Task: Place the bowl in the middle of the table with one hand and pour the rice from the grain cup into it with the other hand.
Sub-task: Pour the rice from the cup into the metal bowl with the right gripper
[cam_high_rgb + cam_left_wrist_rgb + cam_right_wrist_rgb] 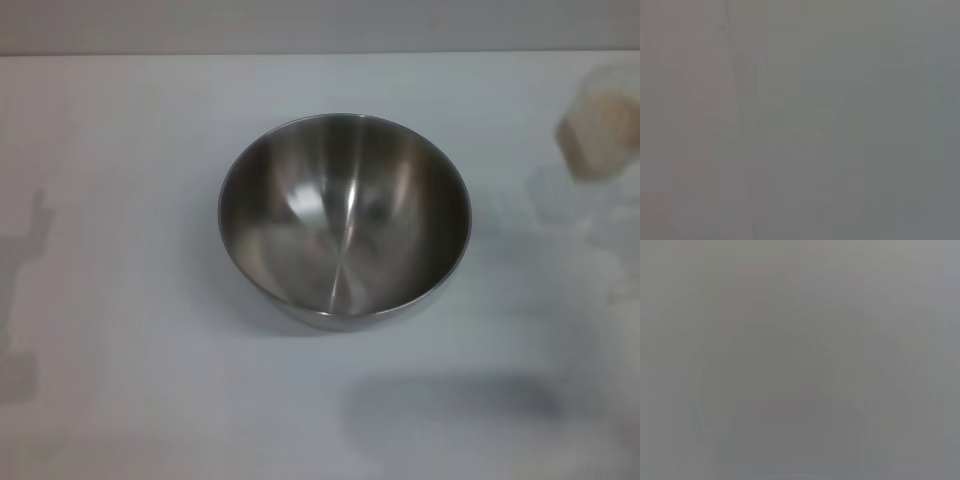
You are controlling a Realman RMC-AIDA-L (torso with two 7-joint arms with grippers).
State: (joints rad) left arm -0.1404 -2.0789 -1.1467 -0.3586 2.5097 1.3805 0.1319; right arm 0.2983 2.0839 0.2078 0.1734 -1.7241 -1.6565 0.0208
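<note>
While wrist views show nothing, bowl [345, 220] sits mid-table [120, 150].

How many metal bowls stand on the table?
1: the bowl sits upright near the middle of the table, nothing visible inside it. The wrist views show nothing, so none is hidden there.

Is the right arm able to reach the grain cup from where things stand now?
Probably yes. The grain cup is seen at the table's right edge, on the right arm's side, apart from the bowl, and nothing stands around it. Neither arm nor claw is in view, so the starting position is unknown.
</note>
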